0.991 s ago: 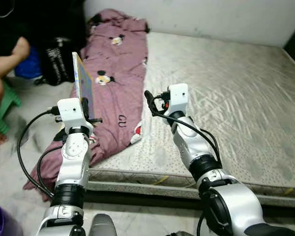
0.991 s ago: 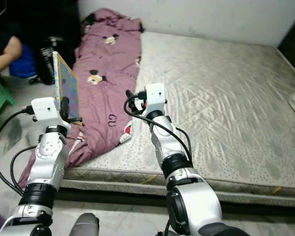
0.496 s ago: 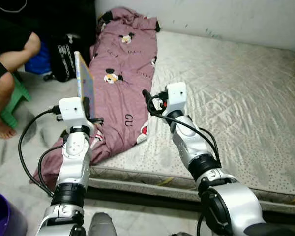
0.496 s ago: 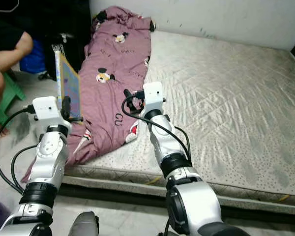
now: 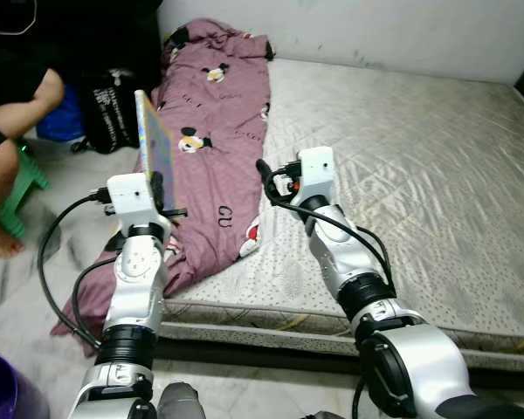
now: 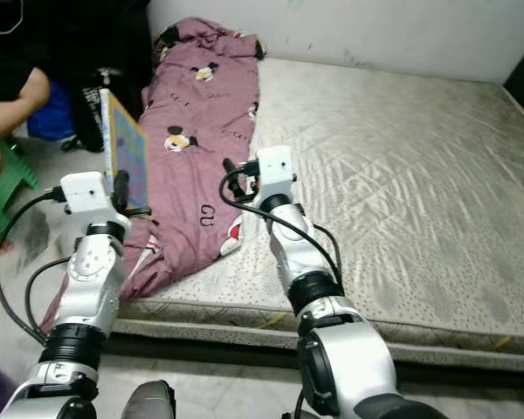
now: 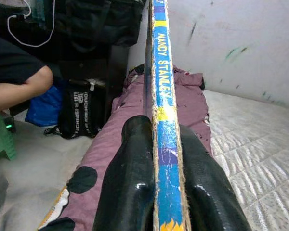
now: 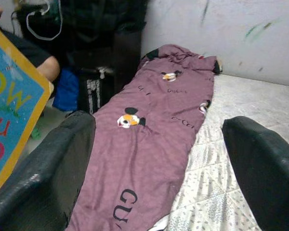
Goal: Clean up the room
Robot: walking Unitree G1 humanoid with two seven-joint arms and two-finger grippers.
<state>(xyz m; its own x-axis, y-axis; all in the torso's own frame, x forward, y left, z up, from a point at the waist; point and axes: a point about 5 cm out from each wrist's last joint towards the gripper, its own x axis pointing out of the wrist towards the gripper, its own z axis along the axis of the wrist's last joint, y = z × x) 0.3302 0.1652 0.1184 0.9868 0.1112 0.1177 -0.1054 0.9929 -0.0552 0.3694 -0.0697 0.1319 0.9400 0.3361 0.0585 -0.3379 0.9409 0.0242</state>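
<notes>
Book: I see a thin picture book [image 5: 155, 148] standing upright on edge, clamped between the fingers of the left pincer [image 7: 156, 159], over the blanket on the left side of the mattress. Spine reads "MANDY STANLEY" in the left wrist view.
Left pincer: closed on the book's lower edge, one black finger on each cover.
Left arm: raised, forearm near vertical, wrist camera block just below the book.
Right pincer: [image 8: 159, 168] spread wide with nothing between the fingers [image 8: 48, 163], held above the near side of the mattress [image 5: 402, 175], well apart from the book.
Right arm: bent at the elbow, reaching forward over the mattress edge.
Blanket: maroon cartoon-mouse blanket [image 5: 214, 113] lies along the left side of the mattress, its near end hanging to the floor.
Person: seated at far left on a green stool [image 5: 22, 179]; arm and knee in view, rest cut off by the frame.
Hard to read: black bag [image 5: 113, 109] with white lettering behind the book; I cannot read it.
</notes>
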